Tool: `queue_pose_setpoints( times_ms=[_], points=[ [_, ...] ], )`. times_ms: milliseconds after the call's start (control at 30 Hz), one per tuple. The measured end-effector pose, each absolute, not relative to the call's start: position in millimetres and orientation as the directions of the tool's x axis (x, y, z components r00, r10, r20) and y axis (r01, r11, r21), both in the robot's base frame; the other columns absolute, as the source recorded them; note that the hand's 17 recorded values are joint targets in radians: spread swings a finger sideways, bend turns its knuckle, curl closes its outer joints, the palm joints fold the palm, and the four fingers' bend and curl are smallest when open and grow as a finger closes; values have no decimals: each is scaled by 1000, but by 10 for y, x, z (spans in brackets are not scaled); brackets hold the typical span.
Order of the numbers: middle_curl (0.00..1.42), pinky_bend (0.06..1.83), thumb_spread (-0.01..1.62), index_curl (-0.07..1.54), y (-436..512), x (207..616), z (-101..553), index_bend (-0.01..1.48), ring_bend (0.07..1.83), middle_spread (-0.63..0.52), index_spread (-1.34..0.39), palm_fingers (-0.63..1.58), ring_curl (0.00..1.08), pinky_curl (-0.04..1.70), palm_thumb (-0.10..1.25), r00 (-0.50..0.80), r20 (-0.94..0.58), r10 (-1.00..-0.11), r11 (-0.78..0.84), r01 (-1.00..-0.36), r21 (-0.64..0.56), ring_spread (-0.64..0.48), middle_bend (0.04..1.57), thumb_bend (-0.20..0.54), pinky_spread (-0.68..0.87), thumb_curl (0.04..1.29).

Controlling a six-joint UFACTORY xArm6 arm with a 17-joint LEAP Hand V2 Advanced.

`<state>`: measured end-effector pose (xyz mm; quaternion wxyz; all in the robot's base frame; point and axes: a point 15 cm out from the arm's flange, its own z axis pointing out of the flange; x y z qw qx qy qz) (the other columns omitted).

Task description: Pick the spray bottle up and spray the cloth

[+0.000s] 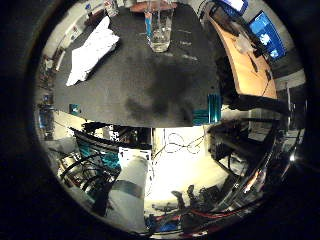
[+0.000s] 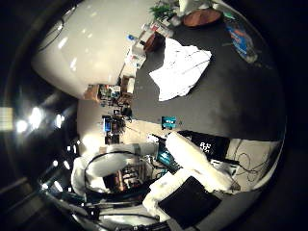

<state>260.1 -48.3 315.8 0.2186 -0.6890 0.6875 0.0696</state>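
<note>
I see the cloth [image 1: 92,50] first, white and crumpled, lying flat on the dark tabletop [image 1: 150,95]; I take the cloth as my landmark from here on. The spray bottle [image 1: 160,27] stands upright on the same tabletop, near the cloth but clearly apart from it, with bare dark surface between them; its body is clear and see-through, with something blue showing along one side; its upper part runs out of my little-finger-side view, so I cannot make out the nozzle. Between the cloth and the tabletop's near edge the surface carries darker blotches; I cannot tell whether they are damp or only shadow. Teal brackets [image 1: 214,109] grip the tabletop's near edge, well away from the cloth. Past the far side of the cloth I see small clutter and a green plant [image 2: 162,9] by the tabletop's end, too small to tell further. A curved wooden desk [image 1: 245,60] with lit screens [image 1: 265,32] stands beyond the bottle, on the side away from the cloth.

The hand [image 2: 192,163] is held up above the tabletop, well apart from cloth and bottle alike; I cannot make out its fingers, but it is holding nothing; nothing lies close to the palm.
</note>
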Motion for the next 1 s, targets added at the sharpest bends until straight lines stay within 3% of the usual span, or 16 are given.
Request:
queue_pose_setpoints(
  times_ms=[533, 1000],
  points=[
    [351, 216, 1153, 315, -1110, 2572, 3040, 172, 183, 49, -325, 159, 194, 324, 611, -92, -521, -849, 250, -937, -242, 144, 226, -20, 337, 299],
    [346, 227, 1141, 299, -1673, 2596, 2988, 161, 190, 63, -321, 120, 203, 330, 538, -110, -565, -818, 284, -931, -230, 151, 211, -25, 340, 285]
  ],
)
